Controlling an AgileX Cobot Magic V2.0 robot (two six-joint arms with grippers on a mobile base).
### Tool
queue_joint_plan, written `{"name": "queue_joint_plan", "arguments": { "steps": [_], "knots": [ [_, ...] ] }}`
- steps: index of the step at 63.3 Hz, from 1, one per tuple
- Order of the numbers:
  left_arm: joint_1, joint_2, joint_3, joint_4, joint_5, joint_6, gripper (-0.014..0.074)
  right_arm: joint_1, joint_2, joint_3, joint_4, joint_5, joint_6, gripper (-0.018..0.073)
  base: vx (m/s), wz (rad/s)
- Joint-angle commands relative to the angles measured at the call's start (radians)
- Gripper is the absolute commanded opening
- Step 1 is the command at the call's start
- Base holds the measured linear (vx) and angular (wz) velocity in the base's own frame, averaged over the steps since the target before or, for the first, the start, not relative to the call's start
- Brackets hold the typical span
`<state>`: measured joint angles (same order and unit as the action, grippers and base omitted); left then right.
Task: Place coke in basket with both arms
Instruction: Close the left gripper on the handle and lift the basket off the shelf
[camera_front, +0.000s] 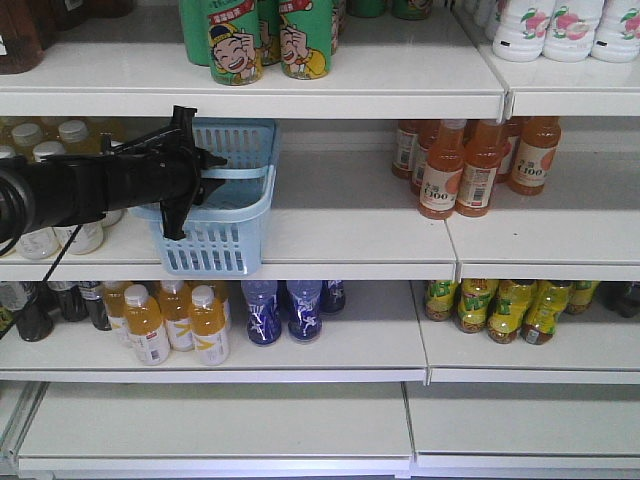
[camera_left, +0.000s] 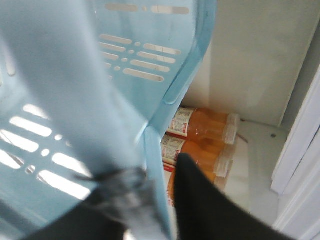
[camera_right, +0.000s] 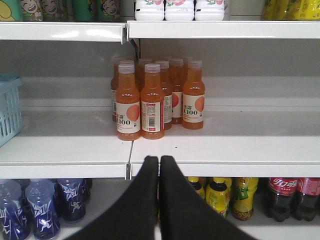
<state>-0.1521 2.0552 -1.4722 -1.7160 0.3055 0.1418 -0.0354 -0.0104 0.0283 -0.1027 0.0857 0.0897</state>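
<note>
Holding the basket (camera_front: 215, 245) steady on the middle shelf (camera_front: 350, 240), your left gripper (camera_front: 205, 172) is clamped on its handle so that it can be carried. Your right gripper (camera_right: 159, 167) is pressed together on nothing, free for the pick. The coke (camera_right: 282, 195) stands on the lower shelf (camera_front: 480, 350), far right, ungrasped.

Basket (camera_front: 225, 232): light blue, slotted sides.
Coke (camera_right: 281, 197): dark cola, red label, white script.
Right claw (camera_right: 159, 161): black.
Left arm (camera_front: 90, 190): black.
Juice bottles (camera_right: 152, 102): orange, white caps, white labels with orange disc.
Cans (camera_front: 236, 45): green, cartoon faces.
Shelf (camera_right: 225, 146): white.
Lower bottles (camera_front: 285, 312): blue-violet, white swirls.
</note>
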Motion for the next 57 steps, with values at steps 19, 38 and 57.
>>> {"name": "queue_joint_plan", "arguments": {
  "steps": [19,38,57],
  "knots": [
    [0.094,-0.058,-0.034,-0.062,0.434,0.318,-0.0008,-0.003,-0.018,0.010,-0.008,-0.071,-0.005,-0.0008,0.00,0.00],
    [0.130,-0.103,0.038,0.050,0.806,0.401,-0.0008,-0.003,-0.018,0.010,-0.008,-0.071,-0.005,-0.0008,0.00,0.00],
    [0.105,-0.259,0.268,0.076,0.938,0.639,-0.0008,-0.003,-0.018,0.010,-0.008,-0.071,-0.005,-0.0008,0.00,0.00]
  ]
}}
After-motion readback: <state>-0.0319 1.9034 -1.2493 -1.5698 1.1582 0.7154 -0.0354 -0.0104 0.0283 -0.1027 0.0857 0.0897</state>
